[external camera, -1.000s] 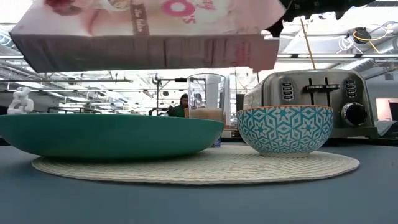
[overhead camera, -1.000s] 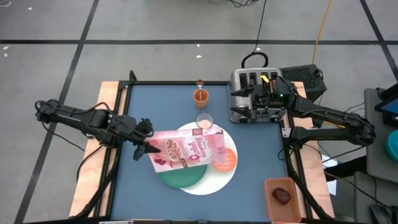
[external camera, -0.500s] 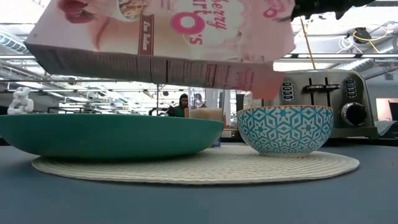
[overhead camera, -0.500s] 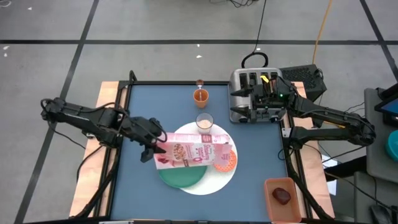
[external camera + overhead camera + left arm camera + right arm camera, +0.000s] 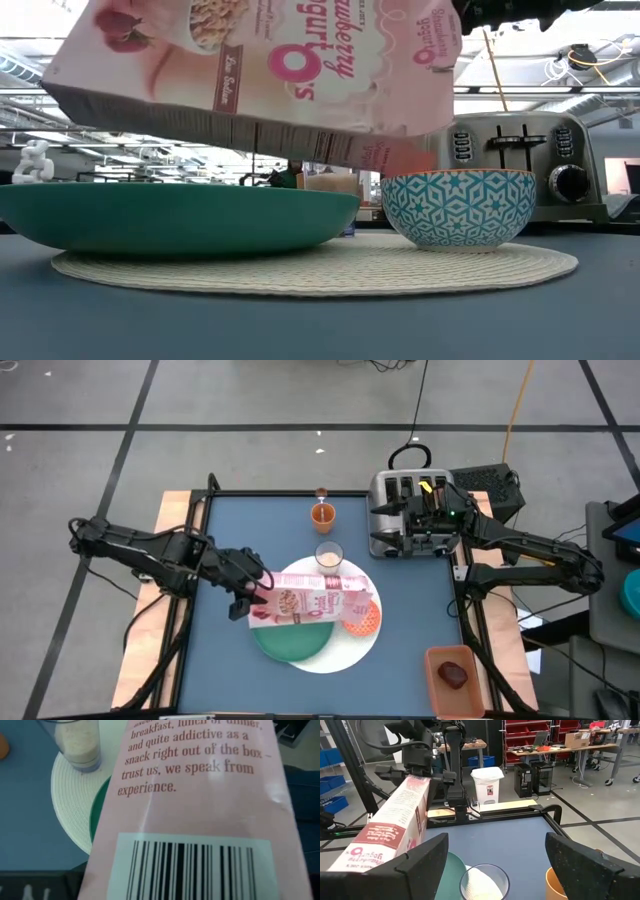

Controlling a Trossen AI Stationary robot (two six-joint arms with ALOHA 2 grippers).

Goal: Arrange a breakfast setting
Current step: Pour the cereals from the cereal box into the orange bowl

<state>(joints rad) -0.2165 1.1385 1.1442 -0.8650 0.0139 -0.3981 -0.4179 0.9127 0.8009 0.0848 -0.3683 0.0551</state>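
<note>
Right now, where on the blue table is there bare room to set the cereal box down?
Bare blue table lies between the left gripper and the orange cup, and below the toaster, right of the white placemat. The placemat is crowded: green plate, patterned bowl, glass, with the held cereal box above.

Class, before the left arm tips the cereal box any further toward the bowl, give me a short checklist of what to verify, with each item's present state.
1. Left gripper holds the pink cereal box at one end, jaws shut on it: ok.
2. Box clear of the green plate below: ok, in the low view a gap shows.
3. Box's far end above the patterned bowl: ok.
4. Box top open for pouring: cannot tell.
5. Glass upright, apart from the box: ok.
6. Right gripper out of the way, over the toaster: ok.
</note>
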